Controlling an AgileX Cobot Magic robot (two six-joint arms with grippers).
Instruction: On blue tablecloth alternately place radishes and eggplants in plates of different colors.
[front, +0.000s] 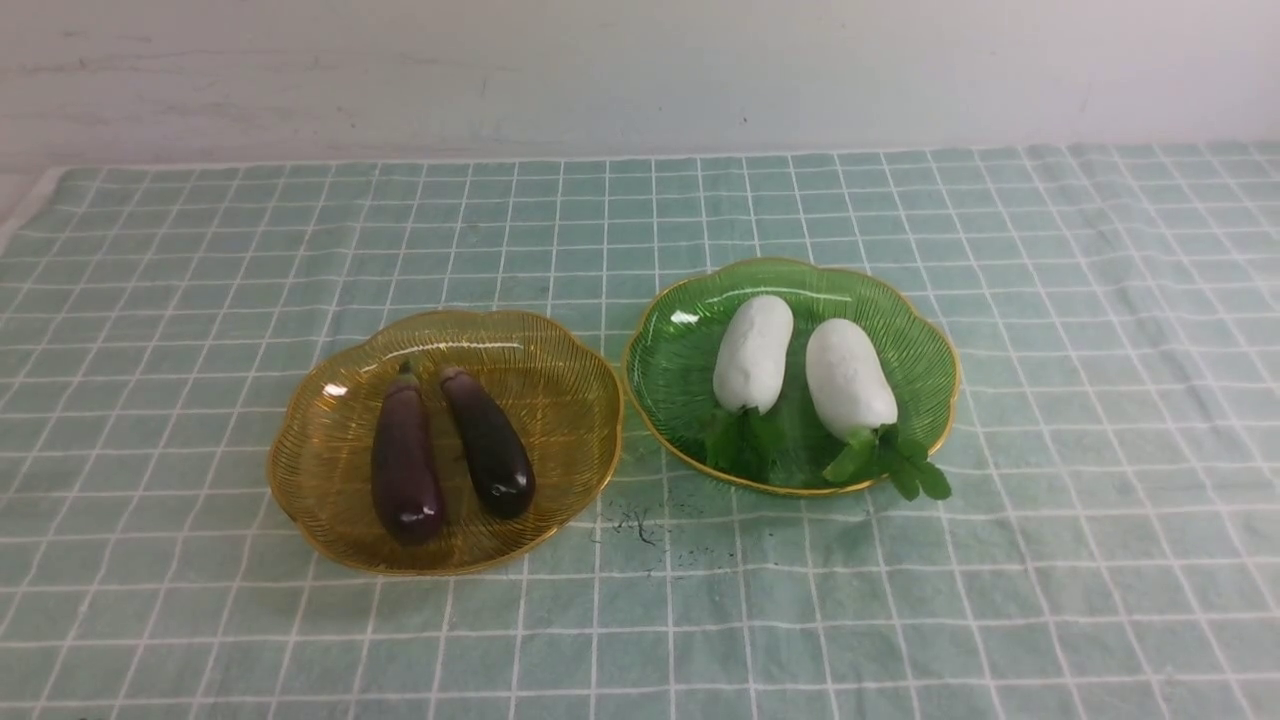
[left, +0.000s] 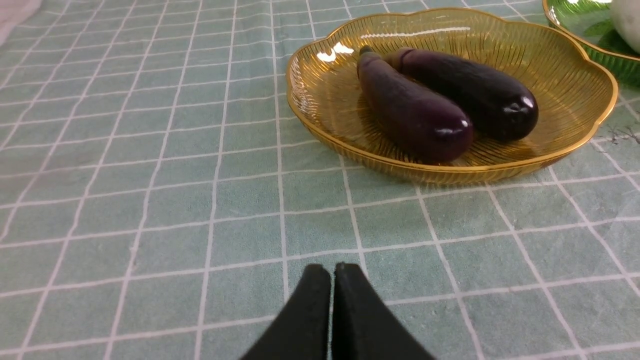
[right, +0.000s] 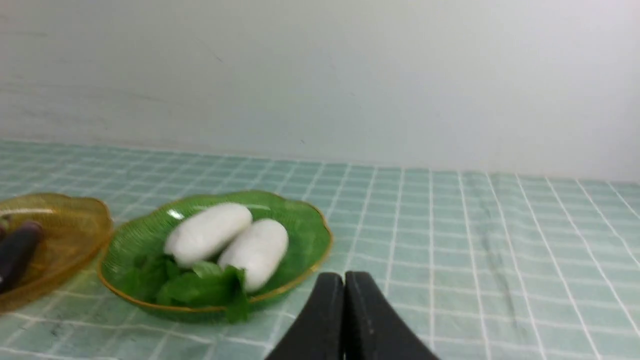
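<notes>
Two dark purple eggplants (front: 405, 460) (front: 488, 442) lie side by side in the amber-yellow plate (front: 560, 345) on the blue tablecloth (front: 150, 330). Two white radishes (front: 753, 352) (front: 850, 378) with green leaves lie in the green plate (front: 680, 345) to its right. No gripper shows in the front view. In the left wrist view my left gripper (left: 332, 270) is shut and empty above the cloth, short of the amber plate (left: 320, 85) with its eggplants (left: 412, 107). In the right wrist view my right gripper (right: 344, 278) is shut and empty, beside the green plate (right: 310, 220) with its radishes (right: 207, 232).
A pale wall (front: 640, 70) runs behind the cloth's far edge. Small dark specks (front: 640, 525) mark the cloth in front of the gap between the plates. The cloth's left corner (front: 30, 200) shows at the far left.
</notes>
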